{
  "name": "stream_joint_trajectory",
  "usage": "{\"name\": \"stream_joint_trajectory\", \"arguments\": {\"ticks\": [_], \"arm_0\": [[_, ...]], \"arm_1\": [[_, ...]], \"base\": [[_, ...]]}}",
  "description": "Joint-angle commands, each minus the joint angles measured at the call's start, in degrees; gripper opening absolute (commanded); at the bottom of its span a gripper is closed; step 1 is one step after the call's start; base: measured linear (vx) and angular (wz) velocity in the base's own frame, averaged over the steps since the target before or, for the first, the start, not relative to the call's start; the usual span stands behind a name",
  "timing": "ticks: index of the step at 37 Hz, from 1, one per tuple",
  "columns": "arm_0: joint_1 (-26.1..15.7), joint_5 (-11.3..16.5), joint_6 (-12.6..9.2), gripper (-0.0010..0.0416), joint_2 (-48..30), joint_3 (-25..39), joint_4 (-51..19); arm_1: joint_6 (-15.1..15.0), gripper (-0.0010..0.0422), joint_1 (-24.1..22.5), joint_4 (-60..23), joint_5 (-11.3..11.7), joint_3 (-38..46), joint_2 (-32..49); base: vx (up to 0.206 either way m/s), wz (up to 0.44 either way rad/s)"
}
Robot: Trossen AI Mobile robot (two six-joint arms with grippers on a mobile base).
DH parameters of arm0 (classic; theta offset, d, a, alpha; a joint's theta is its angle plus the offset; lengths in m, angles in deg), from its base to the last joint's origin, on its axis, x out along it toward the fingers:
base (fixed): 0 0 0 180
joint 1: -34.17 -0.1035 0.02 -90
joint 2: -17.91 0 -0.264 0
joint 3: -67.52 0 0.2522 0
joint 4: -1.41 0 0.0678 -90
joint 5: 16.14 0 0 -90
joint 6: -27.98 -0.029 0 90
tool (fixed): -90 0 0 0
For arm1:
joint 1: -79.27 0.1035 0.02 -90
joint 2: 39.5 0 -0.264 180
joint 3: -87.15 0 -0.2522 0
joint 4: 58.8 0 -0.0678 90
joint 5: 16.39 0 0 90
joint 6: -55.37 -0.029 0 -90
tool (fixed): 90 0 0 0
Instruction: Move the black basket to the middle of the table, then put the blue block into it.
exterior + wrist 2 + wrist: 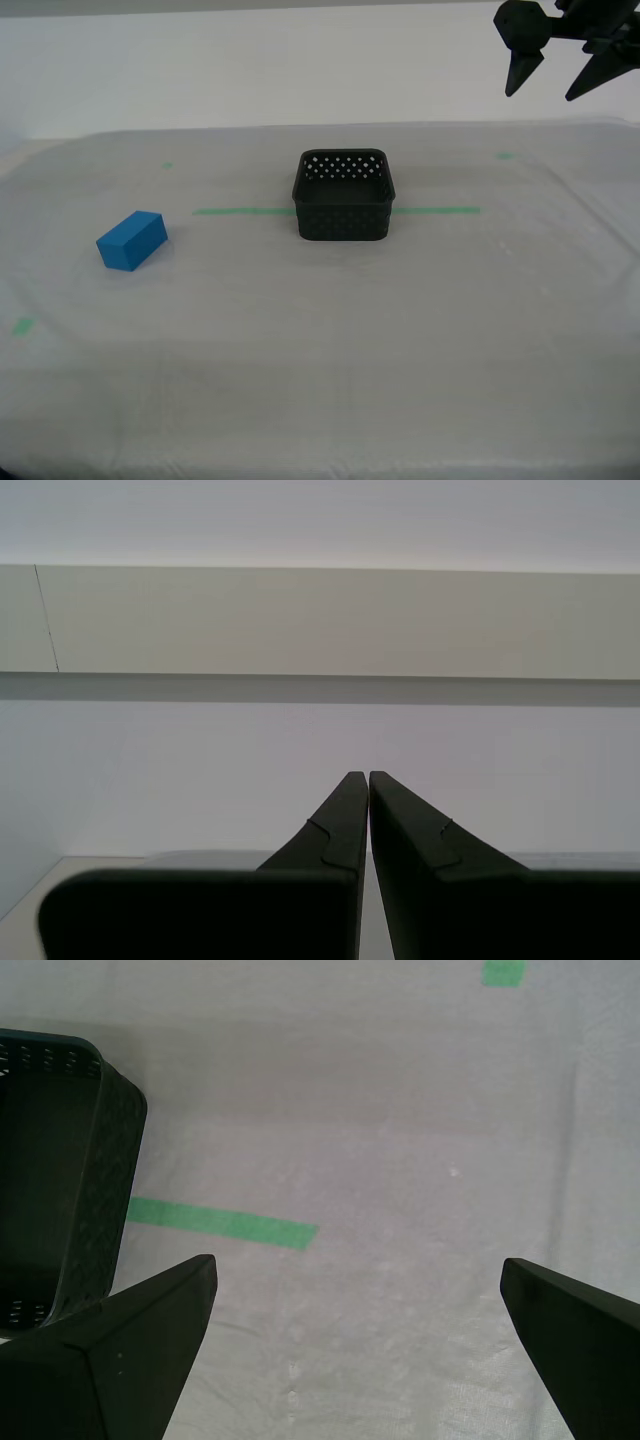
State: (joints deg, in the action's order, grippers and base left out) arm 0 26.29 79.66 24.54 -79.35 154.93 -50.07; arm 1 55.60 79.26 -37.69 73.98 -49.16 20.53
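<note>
The black basket (343, 197) stands upright and empty near the middle of the table (400, 330), on the green tape line (240, 211). Well off to the exterior view's left, the blue block (132, 241) lies alone on the cloth. My first gripper (540, 95) hangs open high above the table at the exterior view's upper right, holding nothing. In its wrist view, my first gripper (357, 1265) looks down on the cloth with the basket (60, 1180) off to one side. My second gripper (368, 775) is shut on nothing and faces a pale wall. It does not show in the exterior view.
Small green marks (506, 155) dot the cloth near the far edge, and another (22, 325) lies near the exterior view's left edge. A green mark (503, 972) and a tape strip (220, 1223) show below my first gripper. A white wall runs behind the table.
</note>
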Motion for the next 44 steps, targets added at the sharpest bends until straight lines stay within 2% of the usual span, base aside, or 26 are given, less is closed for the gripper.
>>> {"name": "stream_joint_trajectory", "arguments": {"ticks": [1,7,16,21,28,44], "arm_0": [[0.0,0.2,0.1,0.0399,0.1,0.0,0.0],[0.0,0.2,0.1,0.0399,0.1,0.0,0.0],[0.0,0.2,0.1,0.0399,0.1,0.0,0.0],[0.0,0.2,0.1,0.0398,0.1,0.0,0.0],[0.0,0.2,0.1,0.0399,0.1,0.0,0.0],[0.0,0.2,0.1,0.0398,0.1,0.0,0.0]], "arm_1": [[0.2,-0.0001,0.0,-0.2,0.0,0.0,0.0],[1.1,-0.0001,0.0,-3.9,0.0,0.7,0.0],[1.2,-0.0001,0.0,-16.0,0.0,4.7,0.0],[1.2,-0.0001,0.0,-23.6,0.0,7.4,0.0],[1.2,-0.0001,0.0,-39.8,0.0,12.3,0.0],[1.2,-0.0001,0.0,-61.8,0.0,19.3,0.0]], "base": [[0.0,0.0],[0.0,0.0],[0.0,0.0],[0.0,0.0],[0.0,0.0],[0.0,0.0]]}}
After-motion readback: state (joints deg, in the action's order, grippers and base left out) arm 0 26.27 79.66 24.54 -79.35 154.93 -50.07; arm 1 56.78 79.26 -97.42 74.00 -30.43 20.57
